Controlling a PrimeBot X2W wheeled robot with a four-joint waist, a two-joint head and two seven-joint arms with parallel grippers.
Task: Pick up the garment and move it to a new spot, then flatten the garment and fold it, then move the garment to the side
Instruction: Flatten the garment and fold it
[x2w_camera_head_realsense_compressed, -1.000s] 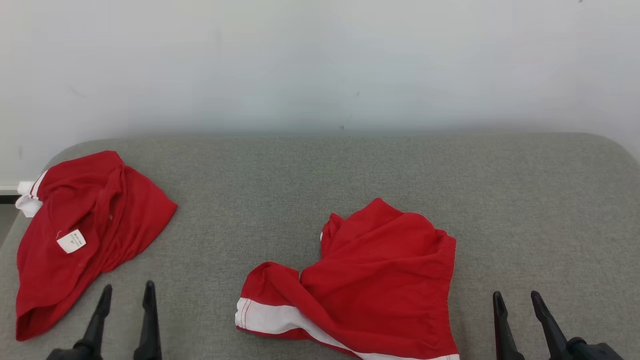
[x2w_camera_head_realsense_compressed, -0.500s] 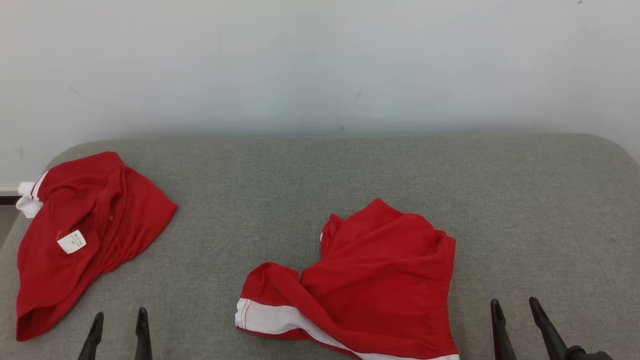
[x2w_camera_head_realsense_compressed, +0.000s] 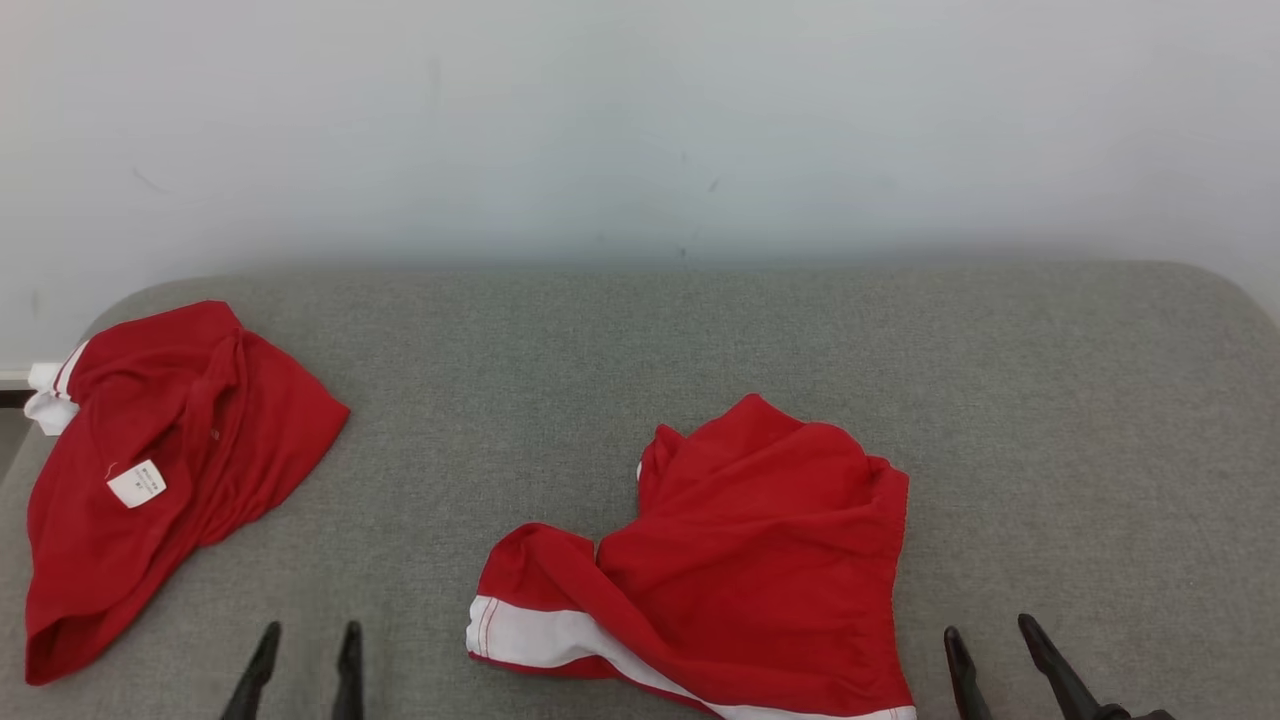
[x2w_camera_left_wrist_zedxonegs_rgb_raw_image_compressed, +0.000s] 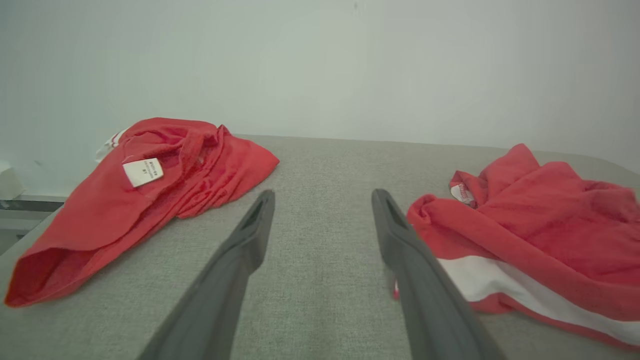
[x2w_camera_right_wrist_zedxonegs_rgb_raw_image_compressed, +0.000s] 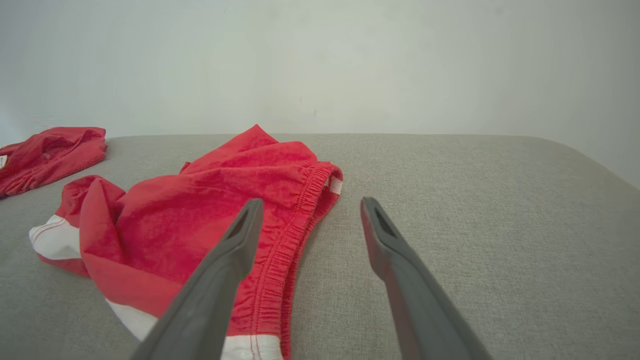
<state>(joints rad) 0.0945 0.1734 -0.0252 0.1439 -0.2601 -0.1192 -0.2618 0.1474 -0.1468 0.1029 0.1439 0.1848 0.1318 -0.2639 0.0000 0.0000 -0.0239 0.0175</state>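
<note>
Garment (x2w_camera_head_realsense_compressed: 740, 560): crumpled (red, white stripe), lay on table (x2w_camera_head_realsense_compressed: 1050, 400) between left gripper (x2w_camera_head_realsense_compressed: 310, 632) and right gripper (x2w_camera_head_realsense_compressed: 988, 628), nearer the right; both spread wide, empty.

Crumpled red shorts (x2w_camera_head_realsense_compressed: 750, 540), white-banded hem, elastic waist, lying front centre of grey surface (x2w_camera_head_realsense_compressed: 1050, 400)

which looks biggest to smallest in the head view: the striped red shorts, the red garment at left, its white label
1. striped red shorts, but nearer the camera and cropped below, so unsure against the next
2. red garment at left
3. white label, far smallest
</note>
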